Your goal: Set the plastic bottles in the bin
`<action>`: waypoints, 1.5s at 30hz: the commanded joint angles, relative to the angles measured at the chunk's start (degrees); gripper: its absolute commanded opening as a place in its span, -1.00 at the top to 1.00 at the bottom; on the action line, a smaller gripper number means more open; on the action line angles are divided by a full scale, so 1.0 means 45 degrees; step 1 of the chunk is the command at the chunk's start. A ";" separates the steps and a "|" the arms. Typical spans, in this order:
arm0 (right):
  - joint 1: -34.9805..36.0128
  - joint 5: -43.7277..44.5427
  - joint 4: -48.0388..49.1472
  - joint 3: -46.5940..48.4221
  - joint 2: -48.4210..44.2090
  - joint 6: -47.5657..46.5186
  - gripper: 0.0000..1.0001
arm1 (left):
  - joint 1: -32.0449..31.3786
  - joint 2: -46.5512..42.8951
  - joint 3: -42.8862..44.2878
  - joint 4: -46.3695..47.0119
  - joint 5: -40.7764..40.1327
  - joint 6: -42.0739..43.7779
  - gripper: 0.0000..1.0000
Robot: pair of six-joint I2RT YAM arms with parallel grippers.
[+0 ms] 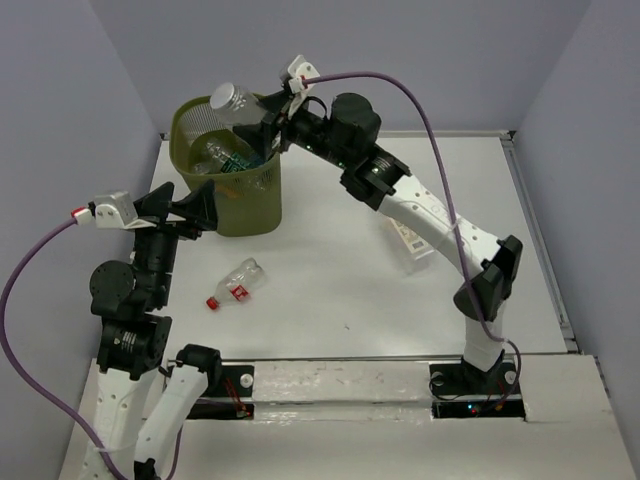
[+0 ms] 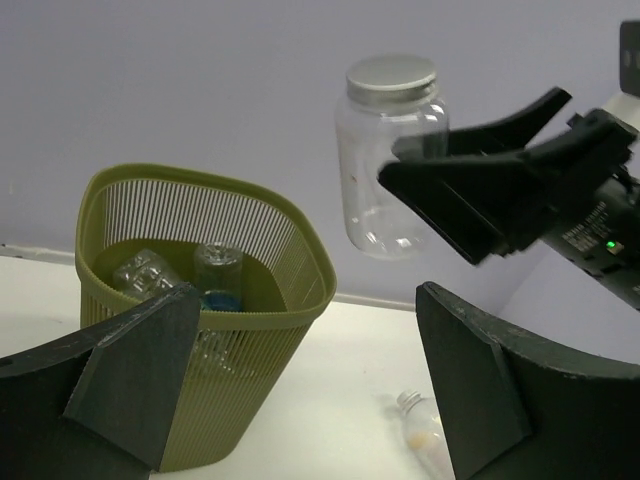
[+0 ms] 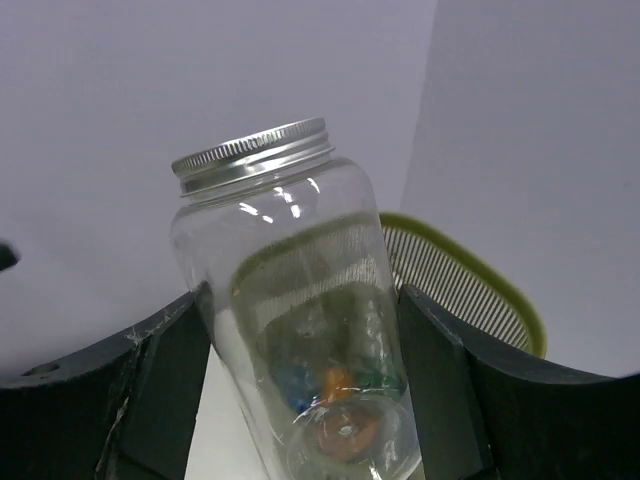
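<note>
The olive-green mesh bin [image 1: 246, 205] stands at the back left and holds several clear plastic bottles [image 1: 218, 155]; they also show in the left wrist view [image 2: 218, 268]. My right gripper [image 1: 262, 128] is shut on a clear jar-like bottle with a silver lid [image 1: 234, 100] and holds it tilted above the bin's rim. The jar fills the right wrist view [image 3: 290, 300] between the fingers [image 3: 165, 380]. My left gripper [image 1: 185, 208] is open and empty in front of the bin. A clear bottle with a red cap [image 1: 235, 282] lies on the table in front of the bin.
Another clear bottle [image 1: 412, 240] lies on the table under the right arm; it also shows in the left wrist view [image 2: 425, 432], with no cap. Grey walls close in the table on the left, back and right. The bin's rim [image 2: 300, 235] is near my left fingers.
</note>
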 commanded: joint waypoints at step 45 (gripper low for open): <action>0.2535 0.3544 0.8179 -1.0237 0.2671 1.3240 -0.99 | 0.0031 0.0251 0.0016 0.0419 -0.0739 0.0221 -0.98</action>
